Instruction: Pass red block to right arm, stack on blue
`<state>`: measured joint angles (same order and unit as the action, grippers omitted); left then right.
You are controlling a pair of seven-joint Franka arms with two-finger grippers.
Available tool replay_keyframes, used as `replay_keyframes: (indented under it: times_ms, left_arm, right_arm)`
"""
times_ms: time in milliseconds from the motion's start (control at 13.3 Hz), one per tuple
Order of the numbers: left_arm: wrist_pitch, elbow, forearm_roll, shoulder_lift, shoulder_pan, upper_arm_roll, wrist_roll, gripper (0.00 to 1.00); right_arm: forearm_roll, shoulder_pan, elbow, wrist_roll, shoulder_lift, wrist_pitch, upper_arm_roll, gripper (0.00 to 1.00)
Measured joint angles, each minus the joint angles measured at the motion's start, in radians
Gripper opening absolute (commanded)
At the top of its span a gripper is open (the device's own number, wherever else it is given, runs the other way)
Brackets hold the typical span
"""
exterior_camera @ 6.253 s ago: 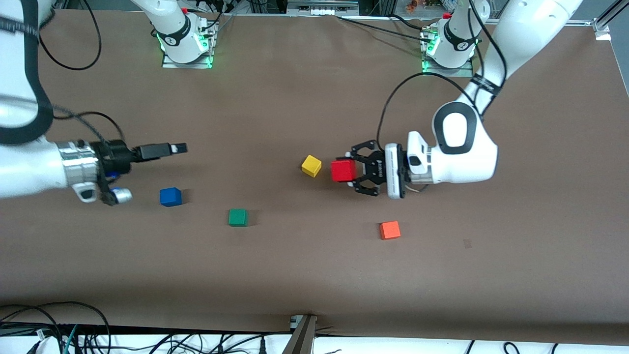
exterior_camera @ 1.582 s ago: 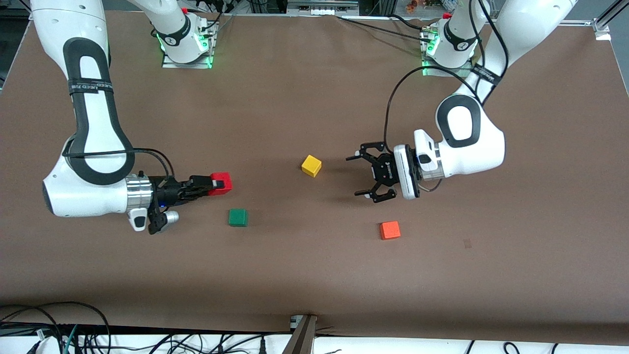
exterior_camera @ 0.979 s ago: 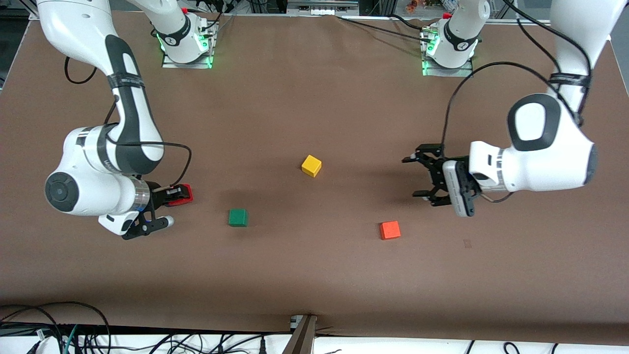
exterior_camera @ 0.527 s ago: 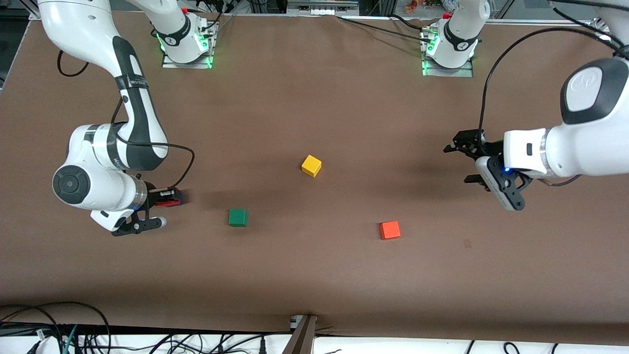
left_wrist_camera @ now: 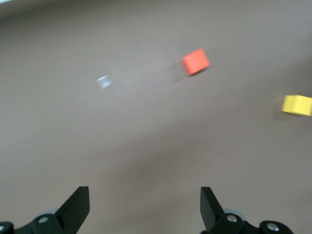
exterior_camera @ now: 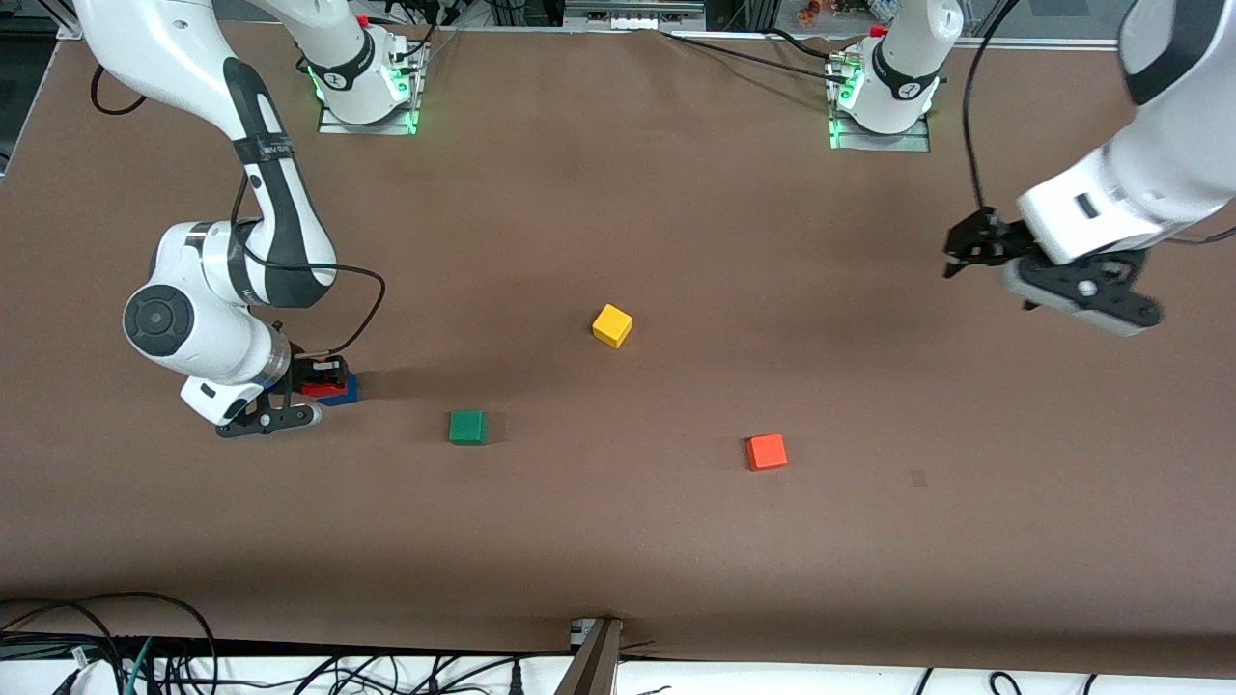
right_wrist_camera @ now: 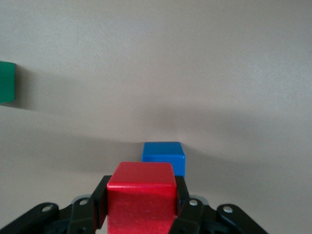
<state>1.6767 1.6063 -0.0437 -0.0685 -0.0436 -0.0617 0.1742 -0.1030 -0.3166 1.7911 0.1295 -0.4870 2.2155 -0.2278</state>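
My right gripper [exterior_camera: 323,376] is shut on the red block [exterior_camera: 316,389] and holds it low over the blue cube [exterior_camera: 345,391], near the right arm's end of the table. In the right wrist view the red block [right_wrist_camera: 141,195] sits between the fingers [right_wrist_camera: 100,202], and the blue cube [right_wrist_camera: 164,157] shows just past it, partly covered. I cannot tell whether the red block touches the blue cube. My left gripper [exterior_camera: 958,253] is open and empty, up over the table near the left arm's end. Its fingers [left_wrist_camera: 78,207] stand wide apart.
A green cube [exterior_camera: 467,427] lies beside the blue cube, toward the middle of the table. A yellow cube [exterior_camera: 611,325] lies at mid-table. An orange-red cube [exterior_camera: 766,452] lies nearer the front camera. The left wrist view shows the orange-red cube [left_wrist_camera: 196,61] and the yellow cube [left_wrist_camera: 297,105].
My right gripper has come down and closed on the red block, and the blue cube now shows beside it. My left arm has risen and drawn back toward its own end of the table.
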Motion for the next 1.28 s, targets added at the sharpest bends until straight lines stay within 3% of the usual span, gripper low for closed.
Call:
replay_keyframes:
  times_ms: [226, 452, 678, 979, 1281]
  left_arm:
    - [0.134, 0.192, 0.041, 0.137, -0.015, 0.1, -0.038, 1.0]
    - [0.148, 0.269, 0.05, 0.184, -0.036, 0.097, -0.061, 1.0]
    - [0.083, 0.23, 0.051, 0.164, -0.044, 0.086, -0.124, 1.0]
    - [-0.001, 0.065, 0.053, 0.071, -0.029, 0.08, -0.167, 1.0]
    - [-0.002, 0.042, 0.053, 0.037, -0.005, 0.072, -0.167, 1.0]
  right_arm:
    - [0.0, 0.0, 0.038, 0.0, 0.002, 0.059, -0.005, 0.35]
    - [0.0, 0.0, 0.049, -0.001, 0.002, 0.072, -0.012, 0.35]
    - [0.0, 0.0, 0.053, -0.001, 0.002, 0.074, -0.013, 0.36]
    - [0.002, 0.0, 0.064, -0.001, 0.002, 0.074, -0.013, 0.36]
    - [0.006, 0.0, 0.073, 0.009, 0.002, 0.074, -0.013, 0.36]
